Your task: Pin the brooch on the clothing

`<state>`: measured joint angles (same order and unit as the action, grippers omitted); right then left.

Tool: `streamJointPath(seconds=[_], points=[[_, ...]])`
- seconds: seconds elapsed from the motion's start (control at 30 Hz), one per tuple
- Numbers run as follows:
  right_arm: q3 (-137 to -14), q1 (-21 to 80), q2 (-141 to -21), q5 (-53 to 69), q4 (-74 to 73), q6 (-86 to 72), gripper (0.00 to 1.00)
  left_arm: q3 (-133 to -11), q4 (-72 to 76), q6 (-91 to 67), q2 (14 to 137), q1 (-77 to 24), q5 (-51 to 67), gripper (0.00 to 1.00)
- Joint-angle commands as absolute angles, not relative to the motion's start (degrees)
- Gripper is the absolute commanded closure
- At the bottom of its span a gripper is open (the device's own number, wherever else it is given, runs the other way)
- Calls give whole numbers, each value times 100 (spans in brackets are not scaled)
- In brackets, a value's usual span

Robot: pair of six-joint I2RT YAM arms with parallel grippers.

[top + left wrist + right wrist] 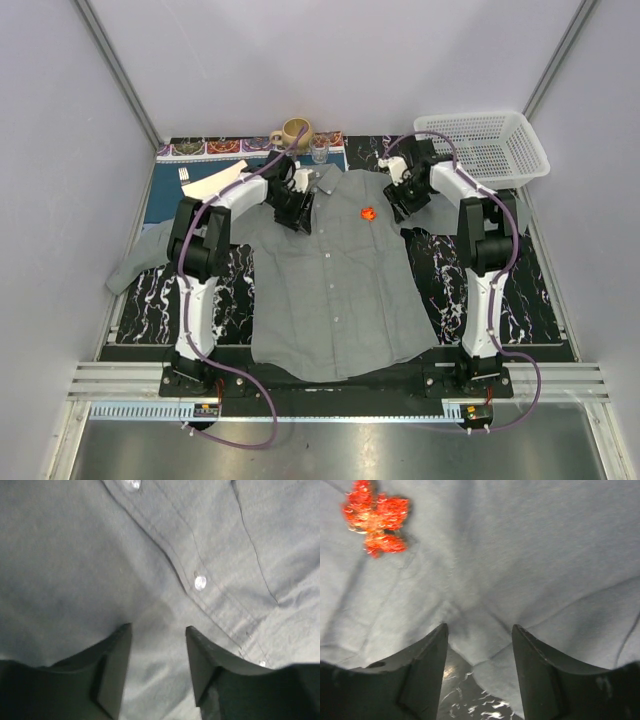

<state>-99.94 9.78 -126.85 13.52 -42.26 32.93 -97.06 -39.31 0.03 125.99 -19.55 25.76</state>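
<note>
The grey long-sleeved shirt point(330, 290) lies flat, front up, collar at the far side. The orange-red brooch point(368, 212) sits on its chest, right of the button placket; it also shows in the right wrist view point(375, 520) at the upper left. My left gripper point(297, 212) is open, its fingers point(117, 665) resting on the cloth point(75, 570) left of the buttons point(200, 583). My right gripper point(404, 205) is open at the shirt's right armhole edge point(530, 580), tips on the cloth, nothing held.
A white basket point(490, 145) stands at the back right. A mug point(295, 132) and a glass point(320, 150) stand behind the collar. A blue patterned placemat point(190, 185) with a napkin lies at the back left. The black marbled table point(500, 290) shows beside the shirt.
</note>
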Motion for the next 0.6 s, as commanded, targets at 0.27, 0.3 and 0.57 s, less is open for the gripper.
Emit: streamJointPath(seconds=[0.27,0.3,0.57], points=[[-9783,1862,-11057,2847,-5185,3068,20,-8764,-3937,676,10486,-654,2997,26],[-9678,1924,-10996,3022,-5255,3067,19,-8711,-3972,729,10329,-476,3067,26],[-8430,2970,-10740,3287,-5063,3032,22,-7753,-4332,1213,9659,1288,3041,28]])
